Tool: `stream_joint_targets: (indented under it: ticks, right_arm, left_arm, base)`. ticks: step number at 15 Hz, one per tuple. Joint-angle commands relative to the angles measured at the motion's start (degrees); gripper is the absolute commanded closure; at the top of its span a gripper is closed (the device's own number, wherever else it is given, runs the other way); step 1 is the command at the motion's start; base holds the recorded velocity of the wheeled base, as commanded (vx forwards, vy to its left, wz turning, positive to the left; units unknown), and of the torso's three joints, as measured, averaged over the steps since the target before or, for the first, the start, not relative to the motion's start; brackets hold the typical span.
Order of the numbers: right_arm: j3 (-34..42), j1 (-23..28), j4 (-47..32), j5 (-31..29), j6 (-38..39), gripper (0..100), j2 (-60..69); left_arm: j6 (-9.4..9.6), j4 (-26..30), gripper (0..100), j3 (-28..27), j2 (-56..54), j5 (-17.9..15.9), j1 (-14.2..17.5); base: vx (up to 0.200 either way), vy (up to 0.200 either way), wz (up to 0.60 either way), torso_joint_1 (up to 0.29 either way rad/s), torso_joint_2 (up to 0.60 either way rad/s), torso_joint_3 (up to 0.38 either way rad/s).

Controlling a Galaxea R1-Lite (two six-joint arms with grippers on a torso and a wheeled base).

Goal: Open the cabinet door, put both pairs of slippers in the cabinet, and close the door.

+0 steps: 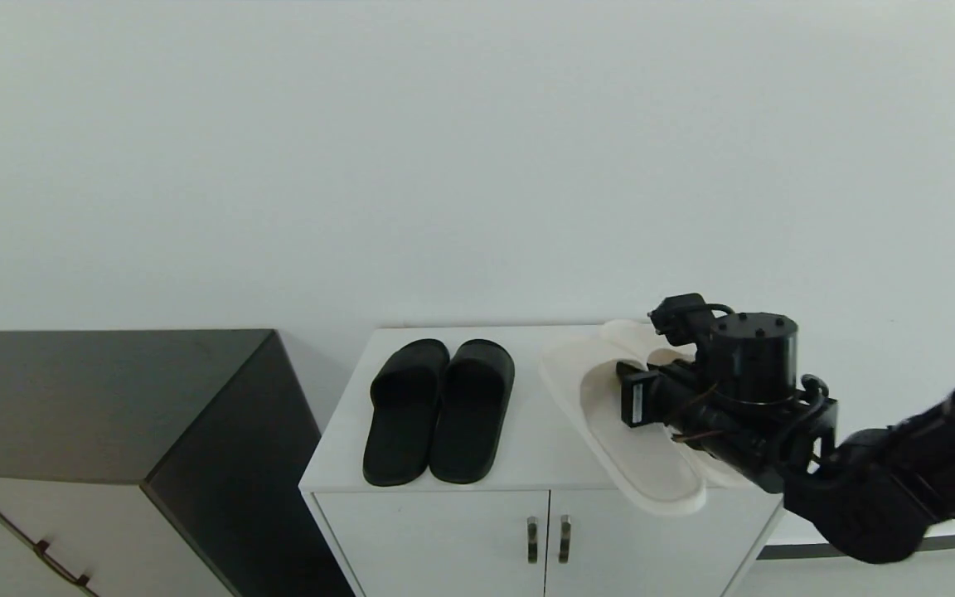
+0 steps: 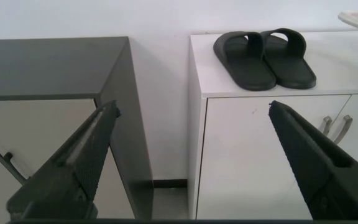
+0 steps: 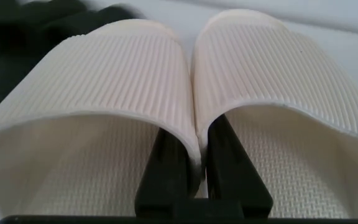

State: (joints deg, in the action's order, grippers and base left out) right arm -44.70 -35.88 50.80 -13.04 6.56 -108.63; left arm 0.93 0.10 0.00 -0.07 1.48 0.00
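Observation:
A pair of black slippers (image 1: 440,410) (image 2: 266,56) lies side by side on top of the white cabinet (image 1: 436,539) (image 2: 253,162), whose two doors are closed. At the right of the cabinet top, my right gripper (image 1: 642,391) (image 3: 197,171) is shut on the white slippers (image 1: 627,439) (image 3: 129,81). Its fingers reach under both straps and pinch the two inner strap walls together. The white pair is tilted, its near end hanging past the cabinet's front edge. My left gripper (image 2: 192,109) is open and empty, low in front of the cabinet's left side.
Two metal handles (image 1: 548,539) (image 2: 334,127) sit where the cabinet doors meet. A dark-topped cabinet (image 1: 96,398) (image 2: 48,65) stands close on the left, with a narrow gap between the two. A plain white wall rises behind.

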Motion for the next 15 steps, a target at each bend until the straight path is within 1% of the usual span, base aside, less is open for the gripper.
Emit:
stream_joint_targets:
  ticks: [1, 2, 4, 5, 8, 14, 15]
  right_arm:
    - [7.5, -5.5, -4.3, 7.2, -0.1, 100, 13.1]
    - [8.2, -7.2, -6.7, 9.1, -0.1, 100, 15.4]
    - [8.7, -9.5, -10.4, 10.5, -0.1, 100, 17.3]
    - [8.8, -9.8, -10.5, 10.7, 0.0, 100, 17.5]
    - [10.6, -10.0, -10.4, 13.7, 0.3, 100, 17.6]
    - [13.2, -10.0, -9.9, 17.2, 0.2, 100, 17.6]
    - [13.4, -10.0, -9.7, 17.6, -0.1, 100, 17.6]
  left_arm:
    - [-0.14, 0.0, 0, 0.0, 0.1, 0.0, 0.0]
    - [-0.22, 0.0, 0, 0.0, 0.1, 0.0, 0.0]
    - [-0.31, 0.0, 0, 0.0, 0.1, 0.0, 0.0]
    - [-0.31, 0.0, 0, 0.0, 0.1, 0.0, 0.0]
    - [-0.31, 0.0, 0, 0.0, 0.1, 0.0, 0.0]
    - [-0.31, 0.0, 0, 0.0, 0.1, 0.0, 0.0]
    - [-0.31, 0.0, 0, 0.0, 0.1, 0.0, 0.0]
  base:
    - [0.0, 0.0, 0.0, 0.0, 0.0, 0.0]
    - [0.0, 0.0, 0.0, 0.0, 0.0, 0.0]
    - [0.0, 0.0, 0.0, 0.0, 0.0, 0.0]
    - [0.0, 0.0, 0.0, 0.0, 0.0, 0.0]
    - [0.0, 0.0, 0.0, 0.0, 0.0, 0.0]
    - [-0.2, 0.0, 0.0, 0.002, 0.0, 0.005]
    - [0.0, 0.0, 0.0, 0.0, 0.0, 0.0]
